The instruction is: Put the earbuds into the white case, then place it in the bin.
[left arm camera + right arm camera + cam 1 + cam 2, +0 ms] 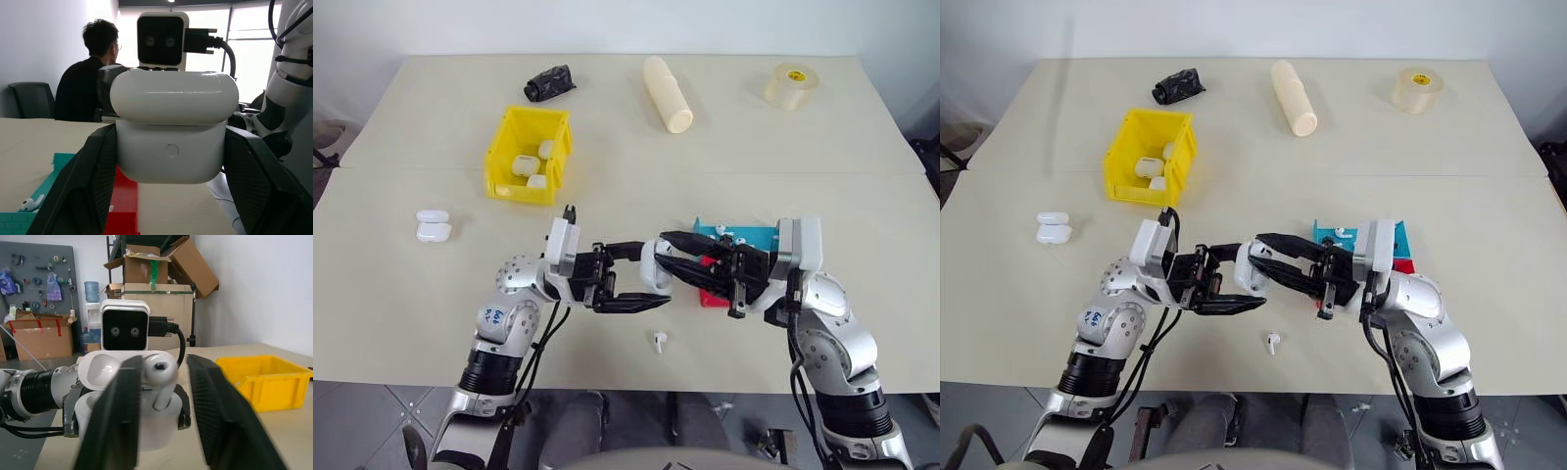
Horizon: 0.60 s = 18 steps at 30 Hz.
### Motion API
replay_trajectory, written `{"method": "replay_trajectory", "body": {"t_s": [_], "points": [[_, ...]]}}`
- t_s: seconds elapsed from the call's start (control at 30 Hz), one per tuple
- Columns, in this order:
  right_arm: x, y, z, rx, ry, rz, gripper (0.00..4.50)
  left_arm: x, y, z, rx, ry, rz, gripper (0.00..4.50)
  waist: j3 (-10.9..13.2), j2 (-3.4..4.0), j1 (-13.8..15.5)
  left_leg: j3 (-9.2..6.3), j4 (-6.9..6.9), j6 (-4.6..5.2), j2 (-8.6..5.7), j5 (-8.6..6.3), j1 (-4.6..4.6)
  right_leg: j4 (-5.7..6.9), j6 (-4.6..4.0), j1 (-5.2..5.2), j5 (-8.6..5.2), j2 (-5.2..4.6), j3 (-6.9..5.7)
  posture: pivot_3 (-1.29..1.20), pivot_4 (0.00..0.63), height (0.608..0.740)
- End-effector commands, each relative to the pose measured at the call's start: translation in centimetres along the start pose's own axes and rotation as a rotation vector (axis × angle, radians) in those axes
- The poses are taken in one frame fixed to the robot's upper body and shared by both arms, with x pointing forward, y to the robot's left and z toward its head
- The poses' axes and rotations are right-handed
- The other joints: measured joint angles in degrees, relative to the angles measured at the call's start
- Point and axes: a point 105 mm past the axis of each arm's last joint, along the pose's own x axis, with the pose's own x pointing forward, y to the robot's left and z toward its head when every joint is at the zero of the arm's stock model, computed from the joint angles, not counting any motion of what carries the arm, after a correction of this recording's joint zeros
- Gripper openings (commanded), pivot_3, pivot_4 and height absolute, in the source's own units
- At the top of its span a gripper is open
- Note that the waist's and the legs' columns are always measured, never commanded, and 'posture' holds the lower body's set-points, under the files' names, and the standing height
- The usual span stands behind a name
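Above worktop [431,323] centre: L pincer [641,274] clamps glossy white pebble-shaped case [171,129], lid up; R pincer [677,257] spread, stem-down white earbud [161,377] between its fingers, directly over the case.

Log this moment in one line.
left gripper: shut on white case | right gripper: seating earbud | loose earbud: on table

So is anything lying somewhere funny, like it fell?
Yes. One earbud lies alone on the bare table, near the front edge, just below the two grippers, apart from the blue tray where other earbuds sit. It looks dropped. One white case also sits loose, left of the yellow bin.
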Motion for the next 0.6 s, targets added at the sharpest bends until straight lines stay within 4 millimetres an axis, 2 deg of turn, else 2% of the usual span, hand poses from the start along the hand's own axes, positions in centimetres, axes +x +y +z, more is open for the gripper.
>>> {"method": "replay_trajectory", "body": {"t_s": [0.03,0.2,0.33,0.47,0.6], "points": [[0.4,1.4,-1.5,0.084,0.059,0.068,2.84,2.0,-0.1,2.8,0.118,-0.092,-0.067,2.8,0.0,0.0,0.02,0.0,0.0,0.0,0.0,0.0,0.0,0.0,0.0,0.0,0.0,0.0,0.0,0.0,0.15,0.74],[0.3,1.1,-1.1,0.058,0.052,0.061,4.46,2.0,-0.1,2.8,0.121,-0.092,-0.063,2.8,0.0,0.0,0.03,0.0,0.0,0.0,0.0,0.0,0.0,0.0,0.0,0.0,0.0,0.0,0.0,0.0,0.15,0.74],[-0.4,0.6,0.0,-0.002,0.059,0.043,4.49,1.5,0.0,2.5,0.118,-0.08,-0.037,2.8,0.0,0.0,0.06,0.0,0.0,0.0,0.0,0.0,0.0,-0.03,0.0,0.01,0.0,0.0,-0.01,0.0,0.15,0.74],[-2.8,-0.2,1.1,-0.066,0.119,-0.002,4.49,0.3,0.1,1.8,0.119,-0.036,0.011,2.8,0.0,-0.01,0.23,-0.01,-0.03,0.01,-0.01,0.0,-0.01,-0.08,0.0,0.02,0.0,-0.01,-0.02,0.0,0.15,0.74],[-8.2,-1.9,1.6,-0.137,0.273,-0.126,4.49,-1.7,0.2,0.9,0.126,0.026,0.091,2.8,0.0,-0.01,0.3,0.03,-0.05,0.03,-0.03,-0.02,-0.02,-0.18,0.01,0.06,0.0,-0.02,-0.03,0.0,0.15,0.74]]}}
